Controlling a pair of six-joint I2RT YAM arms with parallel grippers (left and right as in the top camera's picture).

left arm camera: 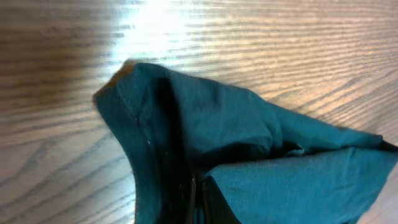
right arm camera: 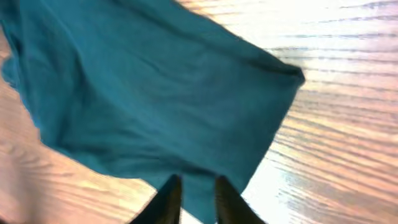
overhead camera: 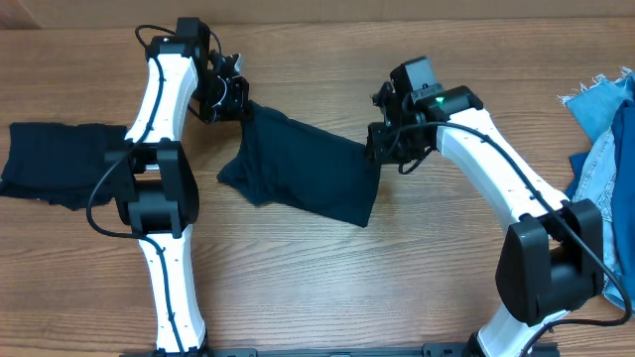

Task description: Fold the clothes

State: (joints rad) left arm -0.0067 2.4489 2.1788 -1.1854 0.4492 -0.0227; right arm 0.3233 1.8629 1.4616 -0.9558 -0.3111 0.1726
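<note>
A dark navy garment (overhead camera: pixel 303 169) lies on the middle of the table, held only by my left gripper. My left gripper (overhead camera: pixel 230 97) is shut on its upper left corner; in the left wrist view the cloth (left arm camera: pixel 249 143) bunches around the jaws (left arm camera: pixel 196 196) and hides most of them. My right gripper (overhead camera: pixel 385 149) is empty above the garment's right edge. In the right wrist view its two dark fingers (right arm camera: pixel 196 190) stand a little apart with the cloth in view between them.
A second dark navy piece (overhead camera: pixel 55 164) lies flat at the far left, partly under the left arm. Light-blue denim pieces (overhead camera: pixel 607 139) with frayed edges are piled at the right edge. Bare wooden table (overhead camera: pixel 327 278) lies in front.
</note>
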